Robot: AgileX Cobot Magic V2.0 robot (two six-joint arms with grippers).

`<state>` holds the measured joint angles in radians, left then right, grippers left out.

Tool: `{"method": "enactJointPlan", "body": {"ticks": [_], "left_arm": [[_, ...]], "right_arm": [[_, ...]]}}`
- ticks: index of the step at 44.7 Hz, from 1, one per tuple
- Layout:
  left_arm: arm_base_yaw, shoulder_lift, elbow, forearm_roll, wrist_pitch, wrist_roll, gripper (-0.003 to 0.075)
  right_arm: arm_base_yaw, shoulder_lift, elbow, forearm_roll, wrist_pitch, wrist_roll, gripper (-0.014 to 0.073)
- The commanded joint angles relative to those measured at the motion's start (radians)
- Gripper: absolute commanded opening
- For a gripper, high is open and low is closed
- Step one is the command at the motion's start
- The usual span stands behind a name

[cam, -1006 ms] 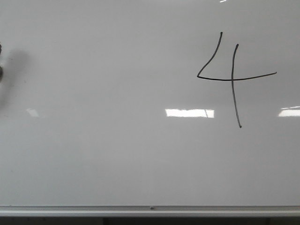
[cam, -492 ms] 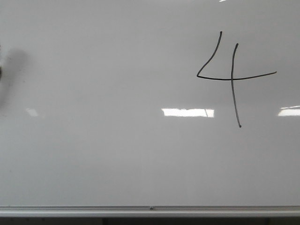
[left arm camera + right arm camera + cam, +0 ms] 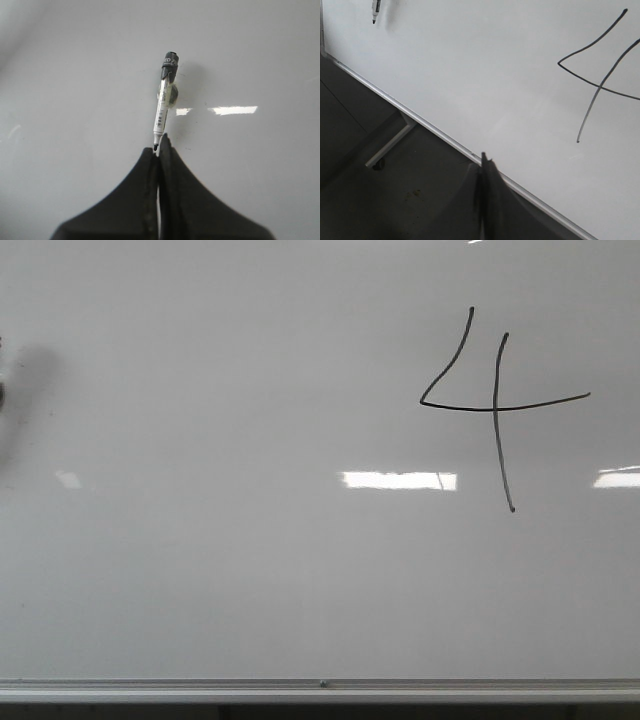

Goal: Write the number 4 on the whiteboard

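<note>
- The whiteboard [image 3: 250, 570] pretty much fills the front view, with its silver frame rail [image 3: 320, 687] running along the bottom edge.
- The number 4 [image 3: 497, 405] sits in the upper right of the board: slanted stroke, long horizontal bar, tall vertical line crossing it, top left open.
- Neither claw shows up in the front view; there's just a dark blurry smudge at the far left edge [image 3: 3, 392] and I can't tell what it is.
- Left wrist view: the left claw [image 3: 158, 150] has its fingers pressed together with nothing between them. A marker [image 3: 164, 100] lies against the board right past the fingertips, tip almost touching them, black cap end pointing away.
- The 4 isn't in the left wrist view at all.
- Right wrist view: the right claw [image 3: 484, 162] is closed too, empty, sitting over the frame rail [image 3: 420, 120]. The 4 [image 3: 600, 75] is well apart from it, up on the board.
- The marker [image 3: 376, 11] pokes in at that view's corner, well apart from the right claw.
</note>
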<state>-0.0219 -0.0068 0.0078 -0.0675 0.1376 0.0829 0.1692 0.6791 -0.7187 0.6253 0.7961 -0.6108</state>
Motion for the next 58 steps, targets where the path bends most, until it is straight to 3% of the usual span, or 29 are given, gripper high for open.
{"method": "enactJointPlan", "body": {"ticks": [1,19,32,38,44,49,58], "left_arm": [[-0.001,-0.013,0.004,-0.004,-0.089,0.0,-0.002],[-0.001,-0.013,0.004,-0.004,-0.089,0.0,-0.002],[-0.001,-0.013,0.004,-0.004,-0.089,0.0,-0.002],[-0.001,-0.013,0.004,-0.004,-0.089,0.0,-0.002],[-0.001,-0.013,0.004,-0.004,-0.089,0.0,-0.002],[-0.001,-0.013,0.004,-0.004,-0.089,0.0,-0.002],[-0.001,-0.013,0.004,-0.004,-0.089,0.0,-0.002]], "right_arm": [[-0.007,-0.003,-0.023,0.032,-0.046,-0.002,-0.0063],[-0.007,-0.004,-0.013,0.001,-0.073,-0.004,-0.0063],[-0.016,-0.179,0.231,-0.088,-0.551,0.009,-0.0063],[-0.062,-0.3,0.377,-0.212,-0.655,0.178,-0.0063],[-0.126,-0.426,0.49,-0.422,-0.685,0.401,-0.0063],[-0.162,-0.512,0.567,-0.494,-0.685,0.486,-0.0063],[-0.166,-0.639,0.68,-0.503,-0.682,0.5,-0.0063]]}}
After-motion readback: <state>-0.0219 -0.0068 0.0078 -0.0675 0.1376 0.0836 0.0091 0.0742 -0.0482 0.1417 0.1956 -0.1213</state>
